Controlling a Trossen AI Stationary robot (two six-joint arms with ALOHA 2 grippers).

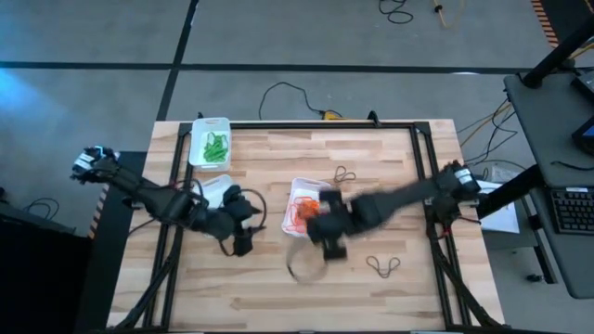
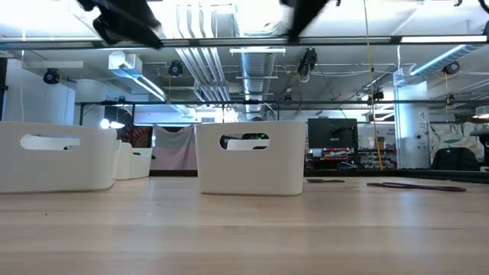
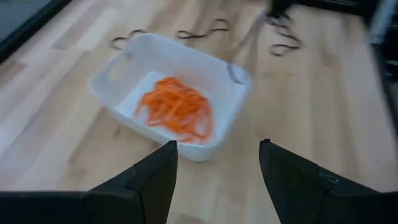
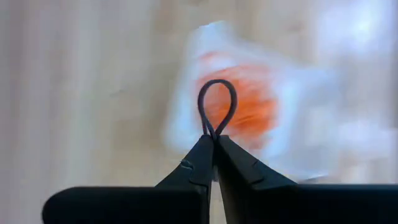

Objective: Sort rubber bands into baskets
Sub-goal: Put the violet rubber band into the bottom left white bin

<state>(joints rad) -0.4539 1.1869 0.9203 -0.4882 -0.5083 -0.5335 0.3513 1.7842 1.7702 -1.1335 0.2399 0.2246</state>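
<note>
My right gripper (image 4: 214, 142) is shut on a dark rubber band (image 4: 217, 102) and hovers blurred beside the middle basket (image 1: 299, 197), which holds orange rubber bands (image 3: 176, 109). My left gripper (image 3: 217, 168) stands open with nothing between its fingers, left of that basket (image 3: 186, 62) and above the table. A basket with green bands (image 1: 212, 144) rests at the far left. Another basket (image 1: 215, 188) lies partly under my left arm. Loose dark bands (image 1: 383, 266) (image 1: 346, 173) lie flat on the wood. My right gripper pinches the dark band between its two fingertips (image 4: 200, 155), at one end of the loop (image 4: 213, 132). The fingers slant downward. The rest of the loop stands out beyond the fingertips, lifted clear of table and basket.
A black frame (image 1: 422, 148) borders the wooden table top. Further dark bands (image 3: 205, 30) (image 3: 283, 43) lie on the boards beyond the orange basket. Bare wood stretches along the near edge (image 1: 306, 306).
</note>
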